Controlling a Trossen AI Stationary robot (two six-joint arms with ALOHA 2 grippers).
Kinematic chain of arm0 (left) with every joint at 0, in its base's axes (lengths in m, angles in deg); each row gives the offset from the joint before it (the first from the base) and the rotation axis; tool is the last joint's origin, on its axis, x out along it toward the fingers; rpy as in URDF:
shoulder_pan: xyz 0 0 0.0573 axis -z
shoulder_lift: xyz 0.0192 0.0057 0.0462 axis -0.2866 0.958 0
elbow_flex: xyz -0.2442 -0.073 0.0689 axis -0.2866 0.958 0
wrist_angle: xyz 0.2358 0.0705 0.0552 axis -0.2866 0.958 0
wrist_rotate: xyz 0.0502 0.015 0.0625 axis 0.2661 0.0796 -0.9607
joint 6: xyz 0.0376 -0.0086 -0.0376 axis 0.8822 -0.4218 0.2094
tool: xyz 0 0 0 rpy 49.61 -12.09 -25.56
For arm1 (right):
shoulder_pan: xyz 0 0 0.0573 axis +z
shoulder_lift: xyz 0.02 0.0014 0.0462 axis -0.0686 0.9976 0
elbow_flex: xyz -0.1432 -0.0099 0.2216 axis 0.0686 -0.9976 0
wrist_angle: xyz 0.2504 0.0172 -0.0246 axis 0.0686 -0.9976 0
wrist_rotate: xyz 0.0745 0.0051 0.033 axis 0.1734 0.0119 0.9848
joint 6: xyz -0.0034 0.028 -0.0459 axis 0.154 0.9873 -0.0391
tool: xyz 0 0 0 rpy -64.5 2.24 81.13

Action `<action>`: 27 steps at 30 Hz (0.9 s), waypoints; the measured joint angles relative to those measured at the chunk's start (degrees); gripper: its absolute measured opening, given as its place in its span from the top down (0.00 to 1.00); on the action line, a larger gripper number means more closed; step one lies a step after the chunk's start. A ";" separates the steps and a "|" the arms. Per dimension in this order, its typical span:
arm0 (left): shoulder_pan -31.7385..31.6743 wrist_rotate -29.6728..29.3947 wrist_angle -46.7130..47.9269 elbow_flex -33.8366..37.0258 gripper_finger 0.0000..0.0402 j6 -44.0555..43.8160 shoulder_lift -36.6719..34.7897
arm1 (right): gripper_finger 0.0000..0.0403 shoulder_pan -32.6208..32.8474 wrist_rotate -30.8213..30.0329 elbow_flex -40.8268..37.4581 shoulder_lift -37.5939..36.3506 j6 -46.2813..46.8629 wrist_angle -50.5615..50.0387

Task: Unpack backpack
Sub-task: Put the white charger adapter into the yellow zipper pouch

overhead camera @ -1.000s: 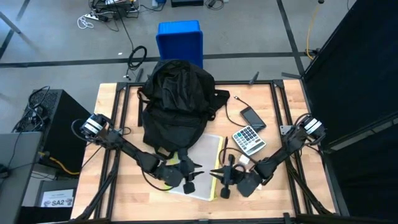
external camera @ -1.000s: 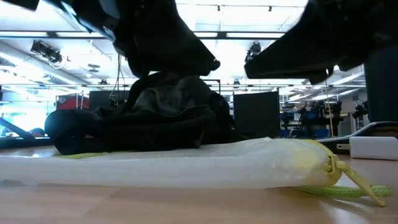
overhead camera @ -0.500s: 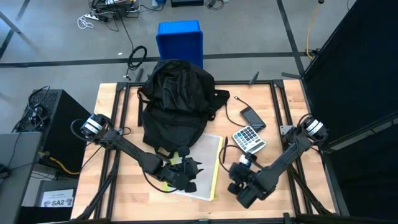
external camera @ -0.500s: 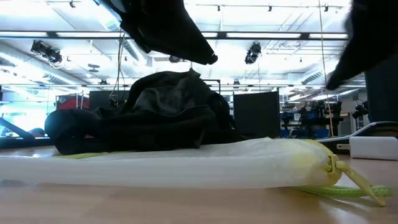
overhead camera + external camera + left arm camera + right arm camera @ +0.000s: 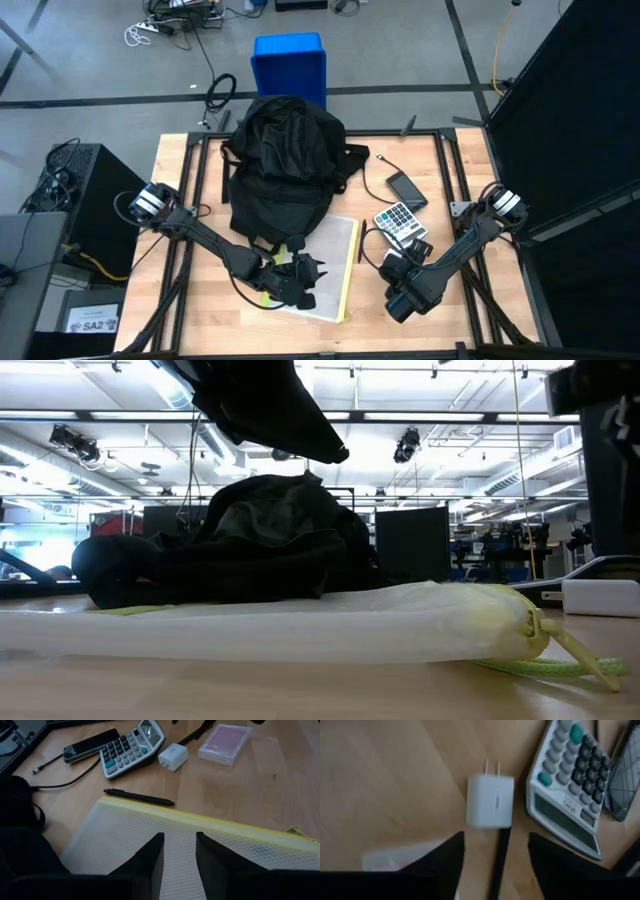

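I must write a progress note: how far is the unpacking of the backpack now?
Already out on the table: phone, calculator, white charger, pen, pink card box and mesh pouch. Neither gripper holds anything: left gripper over the pouch, right gripper, jaws open, near the charger. Whether the backpack holds more cannot be seen.

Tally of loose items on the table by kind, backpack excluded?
Mesh pouch: 1
Pen: 1
Calculator: 1
Phone: 1
Charger plug: 1
Pink card box: 1
Total: 6
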 joint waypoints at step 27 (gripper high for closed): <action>-0.13 0.45 0.02 0.02 0.78 -0.63 0.00 | 0.55 -2.63 2.82 -30.99 -30.37 -8.18 33.79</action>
